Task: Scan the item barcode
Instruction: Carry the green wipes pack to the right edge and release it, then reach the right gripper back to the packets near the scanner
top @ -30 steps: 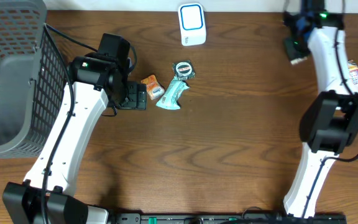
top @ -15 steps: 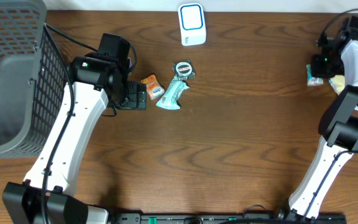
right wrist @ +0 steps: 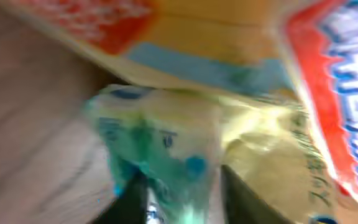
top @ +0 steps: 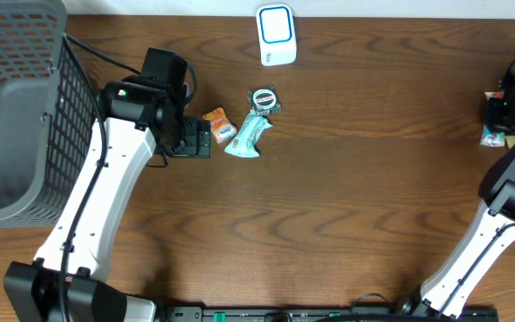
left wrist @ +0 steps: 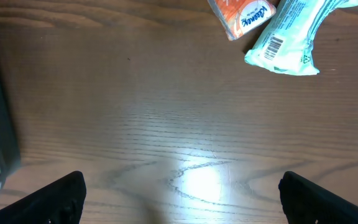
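Working down by size. Wooden table, both arms on it. Grey mesh basket at the far left edge, the only container; nothing shows inside the part in view.

Left gripper hovers well above bare wood with its jaws spread wide and nothing between them. It sits just beside the small items at mid-table.

Right gripper is out at the far right edge, over a pale green pouch. Its wrist view is badly blurred: the pouch fills the frame between the dark fingers, with an orange-red wrapper behind it. Cannot tell whether the jaws grip the pouch or stand free of it.

White-and-blue scanner stands at the back edge, well apart from both grippers.

Teal packet lies flat near the left gripper, its barcode facing up at one end. It is likely the item to scan: light, soft, crinkly film that would crumple and slide. Best pinched across the narrow body, away from the barcode end so the code stays uncovered.

Orange sachet touches the teal packet's side and could get dragged along. A small round item lies just beyond them.
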Robot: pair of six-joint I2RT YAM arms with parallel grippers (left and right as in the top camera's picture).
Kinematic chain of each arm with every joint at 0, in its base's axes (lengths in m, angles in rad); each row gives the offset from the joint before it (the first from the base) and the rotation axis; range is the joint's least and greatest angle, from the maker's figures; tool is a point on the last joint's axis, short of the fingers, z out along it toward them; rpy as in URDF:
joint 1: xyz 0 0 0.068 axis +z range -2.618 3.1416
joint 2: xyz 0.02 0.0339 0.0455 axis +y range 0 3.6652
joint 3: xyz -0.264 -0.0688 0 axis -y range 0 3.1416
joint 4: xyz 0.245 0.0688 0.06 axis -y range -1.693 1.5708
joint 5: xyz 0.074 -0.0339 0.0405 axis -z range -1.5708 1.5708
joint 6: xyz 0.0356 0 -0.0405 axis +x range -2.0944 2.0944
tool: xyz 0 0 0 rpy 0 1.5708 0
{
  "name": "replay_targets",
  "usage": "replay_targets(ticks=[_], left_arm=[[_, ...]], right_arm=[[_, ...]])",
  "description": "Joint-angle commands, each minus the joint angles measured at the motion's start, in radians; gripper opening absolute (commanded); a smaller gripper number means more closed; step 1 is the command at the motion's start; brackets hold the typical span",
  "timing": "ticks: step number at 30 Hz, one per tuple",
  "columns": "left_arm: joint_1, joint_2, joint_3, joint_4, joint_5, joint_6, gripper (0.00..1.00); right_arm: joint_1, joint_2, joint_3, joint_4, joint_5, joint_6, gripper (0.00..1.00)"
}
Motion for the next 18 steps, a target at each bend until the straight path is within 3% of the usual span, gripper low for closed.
replay_targets(ticks=[1,3,6,9,11,13,16,18], left_arm=[[0.000,0.003,-0.003,-0.003,-0.005,-0.005,0.98],[0.000,0.003,-0.003,-0.003,-0.005,-0.005,0.98],[0.000,0.003,-0.003,-0.003,-0.005,-0.005,0.98],[0.000,0.003,-0.003,-0.003,-0.005,-0.005,0.98],[0.000,0.003,-0.003,-0.003,-0.005,-0.005,0.98],[0.000,0.003,-0.003,-0.003,-0.005,-0.005,0.98],[0.000,0.003,-0.003,-0.003,-0.005,-0.005,0.98],[0.000,0.003,-0.003,-0.003,-0.005,-0.005,0.98]], right_arm=[[-0.008,-0.042,-0.006,-0.003,0.030,0.047,0.38],[-0.001,-0.082,-0.006,0.000,0.027,0.086,0.47],[0.015,-0.145,-0.006,0.011,-0.127,0.096,0.68],[0.048,-0.201,-0.006,0.014,-0.453,0.114,0.90],[0.076,-0.221,-0.006,0.010,-0.675,0.116,0.99],[0.116,-0.225,-0.006,-0.008,-0.937,0.116,0.99],[0.188,-0.224,-0.006,-0.051,-1.151,0.116,0.99],[0.254,-0.224,-0.007,-0.060,-1.195,0.116,0.99]])
